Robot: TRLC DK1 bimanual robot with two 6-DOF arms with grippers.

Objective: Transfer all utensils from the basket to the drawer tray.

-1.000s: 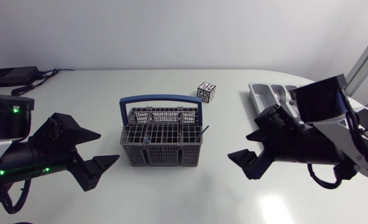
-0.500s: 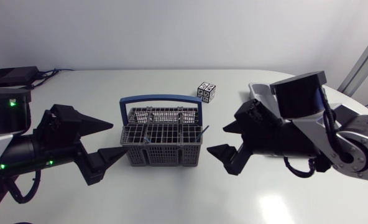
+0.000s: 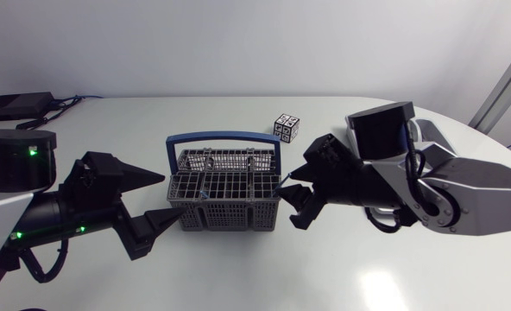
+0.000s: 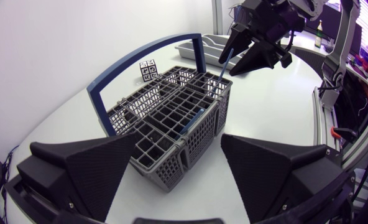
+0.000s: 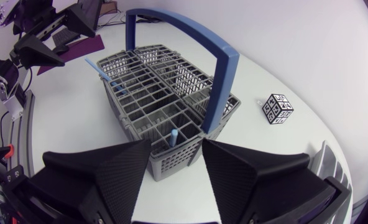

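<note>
Basket (image 3: 223,200) sits mid-table. It's a grey plastic lattice split into small square compartments, with a blue hoop handle arching over it. Closest thing to a label is on the little cube (image 3: 287,127) behind it: blocky black-and-white patterns on its faces, not letters as far as I can tell. Thin blue utensil (image 3: 283,182) pokes out slanted from the corner compartment on the right arm's side. Only its stick-like handle shows, the rest is down in the grid. Second blue stick (image 5: 103,70) leans nearer the middle. Right gripper (image 3: 290,199) hangs right at that corner, wedge fingers partly open and grasping nothing. Left gripper (image 3: 173,196) is at the basket's other end, spread wide and also empty. Drawer tray (image 3: 369,130) is grey moulded plastic, mostly hidden behind the right arm.
</note>
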